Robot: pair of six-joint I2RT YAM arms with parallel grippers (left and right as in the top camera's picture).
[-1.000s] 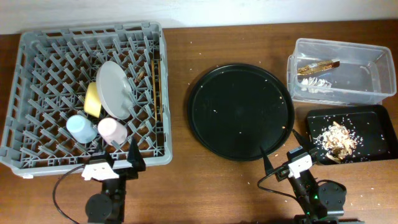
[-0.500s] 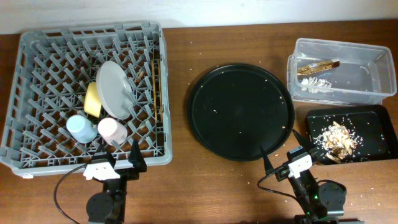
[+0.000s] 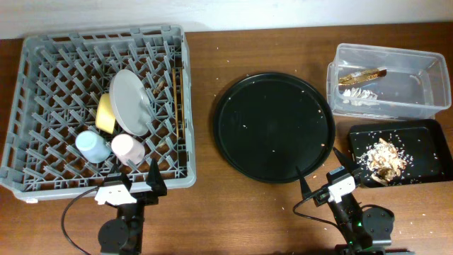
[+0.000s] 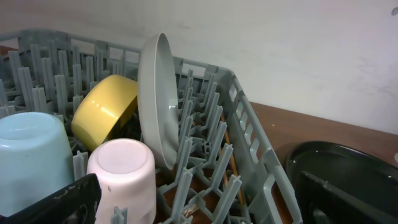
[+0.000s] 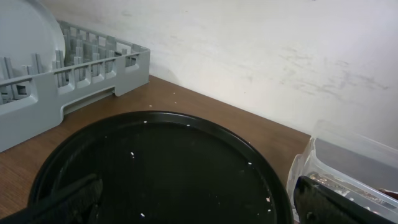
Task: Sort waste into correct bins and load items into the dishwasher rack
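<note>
The grey dishwasher rack (image 3: 99,34) holds the upright plate (image 3: 131,101), yellow bowl (image 3: 105,113), blue cup (image 3: 92,146), pink cup (image 3: 127,149) and chopsticks (image 3: 178,99). The clear tub (image 3: 425,85) holds the gold-brown wrapper (image 3: 362,74) and white tissue (image 3: 357,95). The small black tray (image 3: 396,129) holds the food scraps (image 3: 384,157). My left gripper (image 3: 139,178) is open and empty at the rack's front edge, with the pink cup (image 4: 124,174) and plate (image 4: 158,99) just ahead. My right gripper (image 3: 328,178) is open and empty at the table's front.
A large round black tray (image 3: 274,127) dotted with crumbs lies mid-table and fills the right wrist view (image 5: 161,168). Crumbs are scattered on the wooden table. Cables trail from both grippers at the front edge.
</note>
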